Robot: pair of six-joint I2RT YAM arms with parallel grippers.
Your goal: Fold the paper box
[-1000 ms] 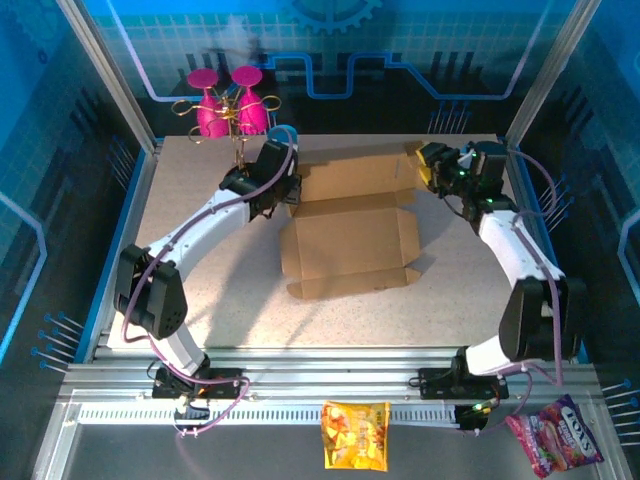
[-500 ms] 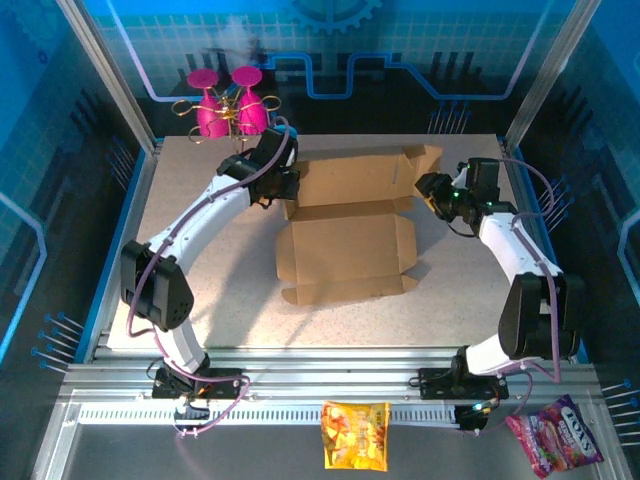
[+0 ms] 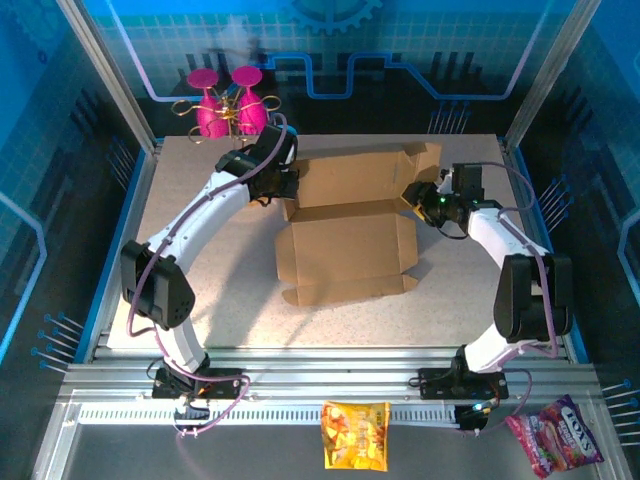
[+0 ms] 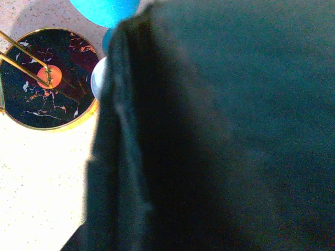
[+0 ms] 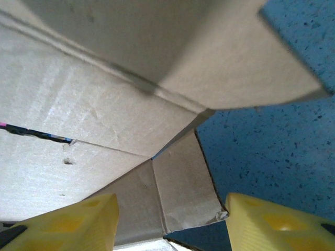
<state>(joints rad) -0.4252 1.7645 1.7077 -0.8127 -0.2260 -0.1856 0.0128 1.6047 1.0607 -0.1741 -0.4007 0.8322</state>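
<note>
The paper box (image 3: 345,250) is a brown cardboard mailer at the table's middle. Its base lies flat and its back panel (image 3: 355,178) stands tilted up. My left gripper (image 3: 283,190) is at the box's back-left corner. In the left wrist view a dark, close surface hides its fingers. My right gripper (image 3: 413,195) is at the box's right side, by the raised side flap. In the right wrist view it (image 5: 170,230) is open, its yellow fingertips (image 5: 63,225) wide apart. A small cardboard flap (image 5: 183,193) lies between them, untouched.
A gold stand with pink glasses (image 3: 228,108) stands at the table's back left, just behind my left arm; its dark marbled base (image 4: 44,78) is close to the left wrist. Two snack packets (image 3: 355,435) (image 3: 555,435) lie in front of the arm bases, off the table.
The box's back panel is still tilted up. My right gripper has moved left and down to the box's right flap. My left gripper shifted slightly toward the back.
</note>
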